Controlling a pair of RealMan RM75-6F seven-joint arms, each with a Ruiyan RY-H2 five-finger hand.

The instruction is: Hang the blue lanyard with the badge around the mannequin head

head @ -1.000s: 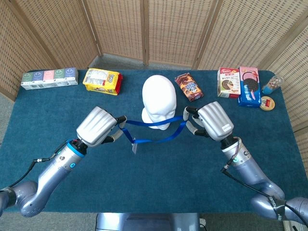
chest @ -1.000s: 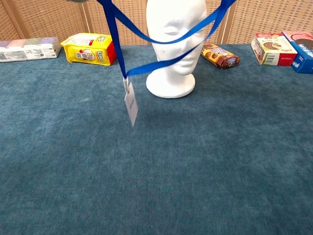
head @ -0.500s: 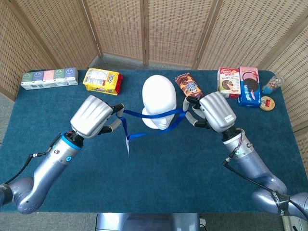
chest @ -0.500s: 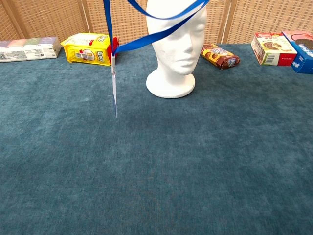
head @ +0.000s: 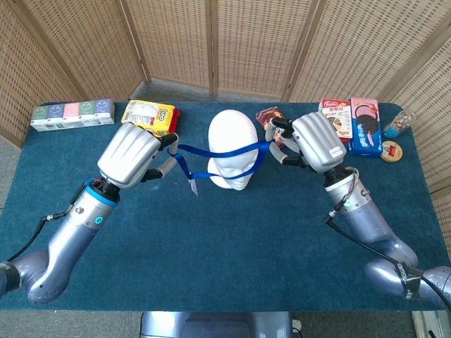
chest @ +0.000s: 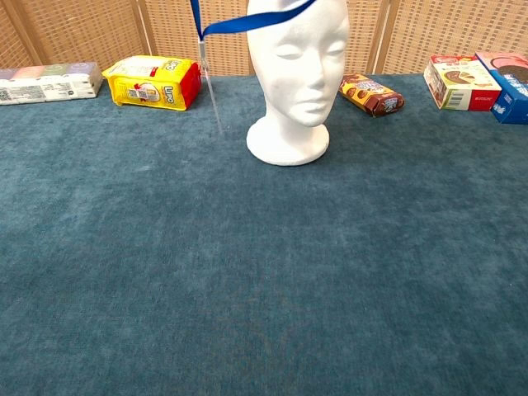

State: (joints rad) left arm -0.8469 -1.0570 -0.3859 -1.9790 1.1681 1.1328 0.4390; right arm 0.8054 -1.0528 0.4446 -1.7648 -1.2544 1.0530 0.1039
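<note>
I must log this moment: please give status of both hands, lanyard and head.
Left hand and right hand each hold the blue lanyard. Strap stretched across the mannequin head, not yet around it. Badge hangs left of it. Nothing in the way.

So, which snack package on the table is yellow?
The yellow bag at the back left, beside the left hand. The other snack packages are brown, red or pink.

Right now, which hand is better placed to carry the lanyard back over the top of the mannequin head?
Probably both together, led by the right hand: it holds the lanyard level with the crown of the mannequin head. The left hand sits lower, with the badge dangling beside it.
</note>
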